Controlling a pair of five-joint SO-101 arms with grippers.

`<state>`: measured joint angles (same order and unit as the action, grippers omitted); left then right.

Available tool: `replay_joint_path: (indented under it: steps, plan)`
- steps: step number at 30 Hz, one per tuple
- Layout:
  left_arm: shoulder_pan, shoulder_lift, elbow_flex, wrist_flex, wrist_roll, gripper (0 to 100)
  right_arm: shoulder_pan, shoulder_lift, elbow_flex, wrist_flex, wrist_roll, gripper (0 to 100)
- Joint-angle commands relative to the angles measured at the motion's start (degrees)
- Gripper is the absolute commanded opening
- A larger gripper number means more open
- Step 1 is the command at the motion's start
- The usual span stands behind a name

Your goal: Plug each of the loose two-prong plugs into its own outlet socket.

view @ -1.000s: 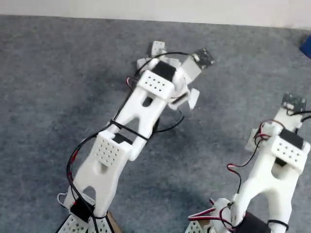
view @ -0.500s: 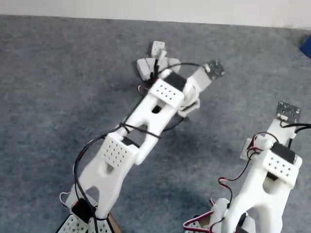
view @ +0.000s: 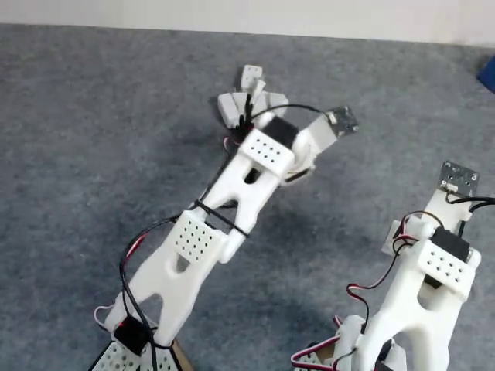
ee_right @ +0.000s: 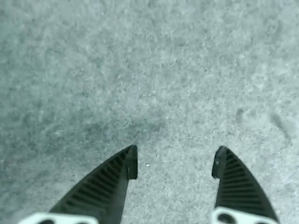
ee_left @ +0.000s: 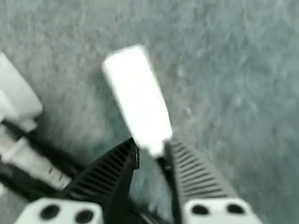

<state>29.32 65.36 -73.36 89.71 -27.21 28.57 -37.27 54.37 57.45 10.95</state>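
Note:
My left gripper (ee_left: pixel 150 151) is closing on the near end of a white two-prong plug (ee_left: pixel 138 102), which sticks out ahead of the fingers above the grey carpet. Beside it lie other white plug and socket pieces (ee_left: pixel 17 101) with a black cable. From above, this cluster of white pieces (view: pixel 247 99) sits at the far middle, just beyond the left arm's wrist (view: pixel 267 147), which hides the gripper. My right gripper (ee_right: pixel 175 163) is open over bare carpet, holding nothing. The right arm (view: pixel 433 263) stands at the right, well apart from the cluster.
Grey carpet (view: pixel 93 154) covers the whole work area, with open room on the left and between the arms. A pale wall strip (view: pixel 232 14) runs along the far edge. A blue object's corner (view: pixel 489 73) shows at the far right.
The left arm's wrist has swung right and slightly toward the near side, uncovering the cluster of white pieces. The right arm pulled back toward its base, then held still.

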Motion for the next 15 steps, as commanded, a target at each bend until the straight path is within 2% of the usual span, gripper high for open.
replay_joint_path:
  steps: [1,6,11,15]
  plan:
    - [0.6,-0.9,-8.4,10.5,-2.4,2,-0.6,-1.5,-0.3,-0.6,0.8,26.2]
    - [-0.7,-2.9,-7.7,12.2,-3.2,0,-2.7,-1.3,1.0,-0.5,1.0,26.2]
    - [-0.6,-13.2,9.5,12.2,-0.9,0,-5.4,-1.3,3.4,-0.6,3.9,26.2]
    - [-0.6,-26.9,25.7,12.2,-0.8,0,-5.8,-1.3,3.7,-0.6,4.0,26.2]
